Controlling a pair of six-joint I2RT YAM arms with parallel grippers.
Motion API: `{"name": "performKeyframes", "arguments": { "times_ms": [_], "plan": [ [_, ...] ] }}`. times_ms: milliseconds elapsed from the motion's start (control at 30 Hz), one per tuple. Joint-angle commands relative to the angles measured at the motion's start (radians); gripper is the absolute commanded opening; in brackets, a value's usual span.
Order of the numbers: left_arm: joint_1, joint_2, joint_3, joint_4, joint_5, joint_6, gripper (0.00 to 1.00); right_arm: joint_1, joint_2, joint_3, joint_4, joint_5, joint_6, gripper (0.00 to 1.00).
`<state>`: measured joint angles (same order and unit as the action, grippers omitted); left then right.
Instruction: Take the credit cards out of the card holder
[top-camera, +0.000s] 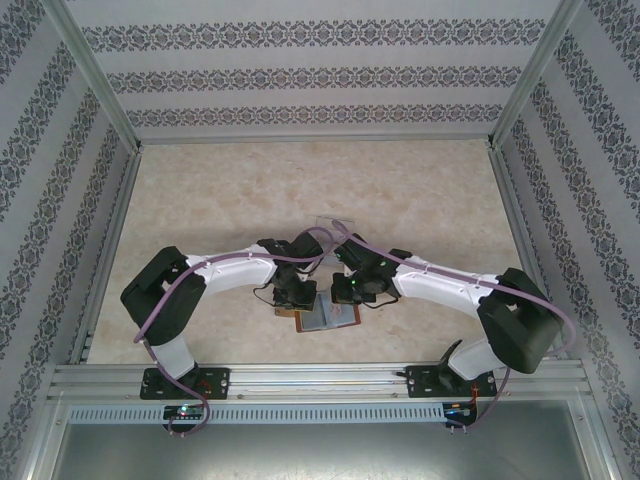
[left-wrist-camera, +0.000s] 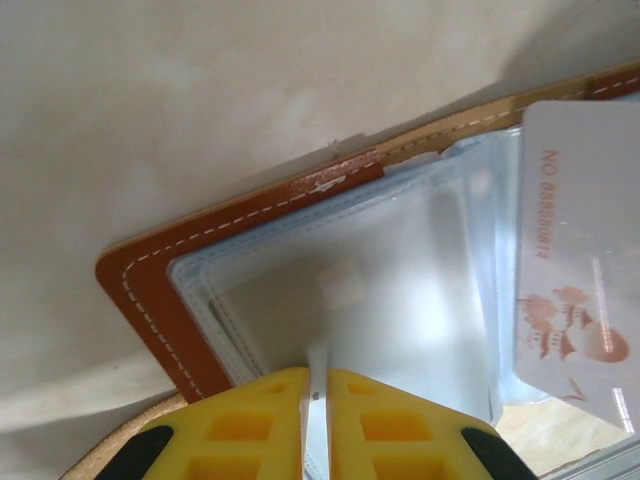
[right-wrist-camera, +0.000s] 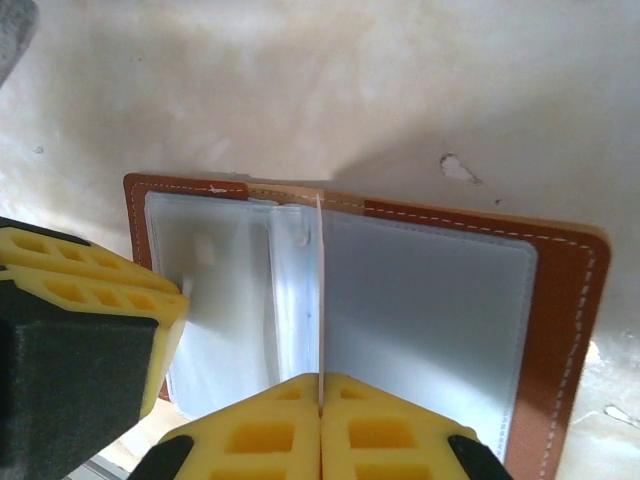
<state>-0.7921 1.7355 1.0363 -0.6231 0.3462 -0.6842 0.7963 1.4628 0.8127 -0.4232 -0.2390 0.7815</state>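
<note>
Right wrist view: the right hand (right-wrist-camera: 320, 385) is clamped on a thin pale credit card (right-wrist-camera: 320, 290), held edge-on over the open reddish-brown leather card holder (right-wrist-camera: 565, 300) on the counter (right-wrist-camera: 400, 80). The left hand (left-wrist-camera: 317, 385) is pinched on the holder's clear plastic sleeve (left-wrist-camera: 380, 290). This looks like the withdrawal step, so the next move is to draw the card clear while the sleeve is held down.

The reddish-brown, white-stitched card holder (right-wrist-camera: 565, 300) lies open on the table (top-camera: 200, 200), clear sleeves (right-wrist-camera: 430, 310) upward; one pale credit card (left-wrist-camera: 575, 250) stands edge-up over its fold.

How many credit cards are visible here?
1: the credit card stands edge-on above the open card holder, pinched in the right gripper. More may be hidden inside the clear sleeves.
</note>
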Motion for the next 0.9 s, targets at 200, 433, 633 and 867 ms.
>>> {"name": "performKeyframes", "arguments": {
  "times_ms": [200,433,633,867],
  "plan": [
    [-0.009,-0.066,0.033,-0.104,-0.066,0.025,0.16,-0.022,-0.079,0.016,-0.083,0.053,-0.041,0.08],
    [0.006,-0.095,0.027,-0.111,-0.085,0.023,0.16,-0.055,-0.082,0.08,-0.166,0.059,-0.21,0.02],
    [0.031,-0.136,0.0,-0.103,-0.097,0.023,0.16,-0.074,-0.035,0.161,-0.231,0.027,-0.506,0.05],
    [0.073,-0.181,-0.064,-0.089,-0.087,0.035,0.16,-0.102,0.069,0.286,-0.341,-0.016,-0.885,0.05]
  ]
}}
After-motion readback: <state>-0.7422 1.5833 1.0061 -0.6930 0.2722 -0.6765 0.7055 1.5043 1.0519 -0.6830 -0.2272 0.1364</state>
